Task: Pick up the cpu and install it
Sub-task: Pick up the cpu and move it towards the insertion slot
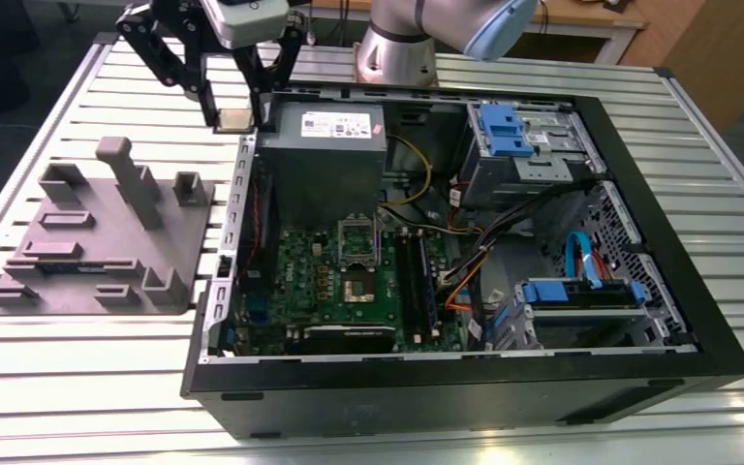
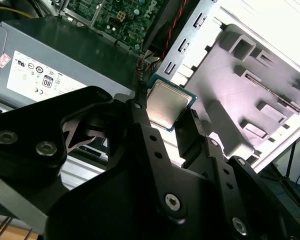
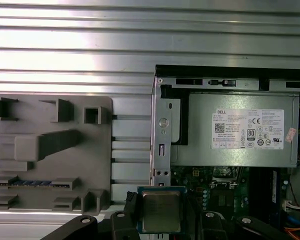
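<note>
You are looking at 1 arm working above a slatted metal bench (image 1: 88, 387). Its black tool (image 1: 233, 118) is pinching the cpu (image 1: 233, 121) by 2 opposite edges, 1 finger on each side. In both wrist views the cpu's silver top (image 3: 161, 210) faces the camera, ringed by a thin green border.

The cpu hangs in the air, clear of the bench, at the open PC case's (image 1: 696, 291) wall on the exterior view's left. It is just beside the grey power supply (image 1: 326, 145) with its white label.

Inside the case lies a green board (image 1: 294, 281) with its socket (image 1: 356, 262) near the middle, well apart from the cpu.

On the exterior view's left of the case, a grey holder (image 1: 88, 232) with slots and upright posts sits flat on the bench. The cpu is between the holder and the power supply, nearer the supply.
</note>
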Motion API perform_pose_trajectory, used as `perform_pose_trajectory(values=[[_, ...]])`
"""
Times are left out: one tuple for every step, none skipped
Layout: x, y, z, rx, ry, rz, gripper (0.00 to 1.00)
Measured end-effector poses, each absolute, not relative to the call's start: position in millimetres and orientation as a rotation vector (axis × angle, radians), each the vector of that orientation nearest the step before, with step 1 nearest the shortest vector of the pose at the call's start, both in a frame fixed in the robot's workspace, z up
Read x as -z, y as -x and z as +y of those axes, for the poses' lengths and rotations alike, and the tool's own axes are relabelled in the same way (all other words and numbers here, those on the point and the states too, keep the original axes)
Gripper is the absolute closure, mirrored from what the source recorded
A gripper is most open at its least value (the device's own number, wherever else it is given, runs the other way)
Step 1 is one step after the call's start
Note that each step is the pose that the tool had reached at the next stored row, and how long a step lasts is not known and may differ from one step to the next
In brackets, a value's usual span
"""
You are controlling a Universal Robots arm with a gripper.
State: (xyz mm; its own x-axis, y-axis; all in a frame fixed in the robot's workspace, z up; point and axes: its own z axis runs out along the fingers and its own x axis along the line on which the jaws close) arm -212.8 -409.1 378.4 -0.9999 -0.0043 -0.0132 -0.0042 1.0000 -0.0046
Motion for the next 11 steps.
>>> perform_pose_trajectory(values=[[-378.4,212.7,-409.1,0.007,0.007,3.128,0.53],[-378.4,212.4,-409.2,0.007,0.007,3.128,0.53],[-378.4,212.1,-409.1,0.007,0.007,3.128,0.53],[-378.4,212.0,-409.1,0.007,0.007,3.128,0.53],[-378.4,211.6,-409.1,0.007,0.007,3.128,0.53],[-378.4,211.0,-409.1,0.007,0.007,3.128,0.53],[-378.4,210.5,-409.1,0.007,0.007,3.128,0.53],[-378.3,210.1,-409.1,0.007,0.007,3.128,0.53],[-378.3,209.6,-409.2,0.007,0.007,3.128,0.53],[-378.4,209.1,-409.2,0.007,0.007,3.128,0.53],[-378.4,208.9,-409.1,0.007,0.007,3.128,0.53]])
